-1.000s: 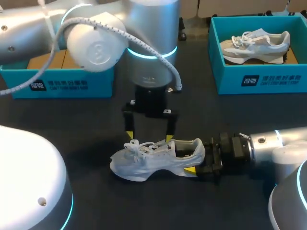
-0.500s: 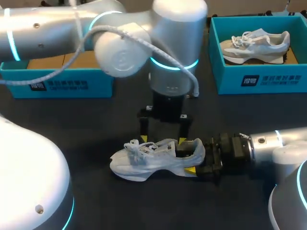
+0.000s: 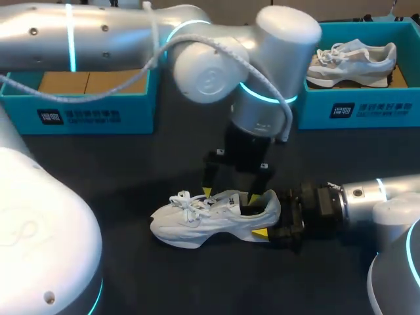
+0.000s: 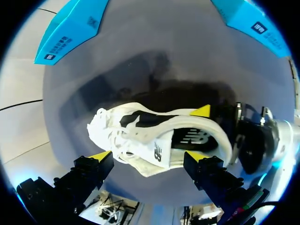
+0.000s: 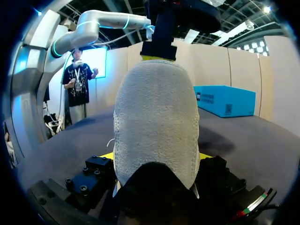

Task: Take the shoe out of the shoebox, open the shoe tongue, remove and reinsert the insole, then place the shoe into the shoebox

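Head view puts the shoe (image 3: 213, 220) on its sole on the table in the lower middle of the frame, toe to the left, well apart from the empty-looking shoebox (image 3: 92, 113) at upper left. The right gripper (image 3: 272, 231) comes in from the lower right and has the heel clamped between its fingers, one on each side. In the right wrist view the heel fills the space between them. The left gripper (image 3: 230, 195) hangs over the shoe with its jaws wide apart and nothing in them, one tip at the laces (image 3: 187, 200) and the other at the collar.

The shoe looks light, with a soft knit upper that would cave under a hard squeeze. The sole and heel cup are likely the stiff parts, so the heel is a sound place to hold. The tongue (image 4: 157, 150) is probably a thin, floppy flap, best pinched at its free top edge. The loose laces could snag a finger.
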